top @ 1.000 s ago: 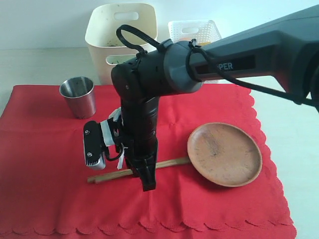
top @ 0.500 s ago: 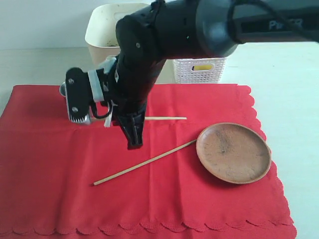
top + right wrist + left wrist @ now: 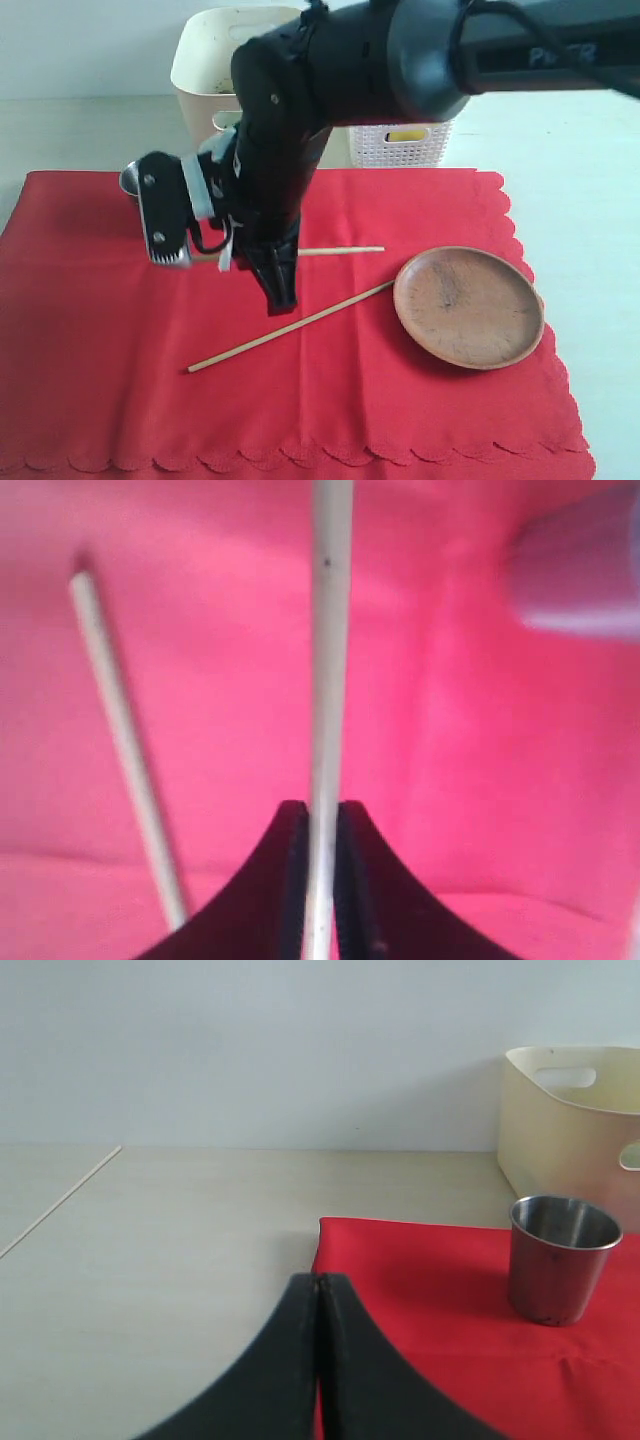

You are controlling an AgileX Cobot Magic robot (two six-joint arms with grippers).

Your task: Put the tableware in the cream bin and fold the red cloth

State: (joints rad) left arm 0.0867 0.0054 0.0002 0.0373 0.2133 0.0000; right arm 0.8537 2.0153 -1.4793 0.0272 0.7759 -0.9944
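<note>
A: While the left gripper [image 3: 318, 1295] idles by the left edge of the red cloth [image 3: 420, 1280], jaws pressed together on nothing, what worries you?

B: The right gripper [image 3: 320, 825]. It is clamped on the lifted chopstick [image 3: 328, 630] partway along its length, above the middle of the cloth. A pinch that narrow may let the stick swivel or slide out on the way down to the cloth. The cream bin [image 3: 195, 95] stands on the worktop [image 3: 150, 1240] behind the cloth's back edge. A free end could also catch the cloth.

A: Anything else?

B: That arm's wrist hangs close to the steel cup [image 3: 560, 1260], near the cloth's back edge toward its left corner. A careless swing might tip it. The loose chopstick [image 3: 291, 327], the other of the 2, lies slantwise across the cloth's middle. Its far tip is just beside the brown plate [image 3: 468, 308] near the right edge, so a grab there could nudge the plate.

A: Which camera tells you what?

B: The left wrist view shows the whole cup, mostly hidden in the exterior view, and it alone shows the left gripper. The right wrist view shows the jaws shut on the stick, where the exterior view leaves the grip unclear. Only the exterior view shows the plate and the white lattice basket [image 3: 385, 150].
</note>
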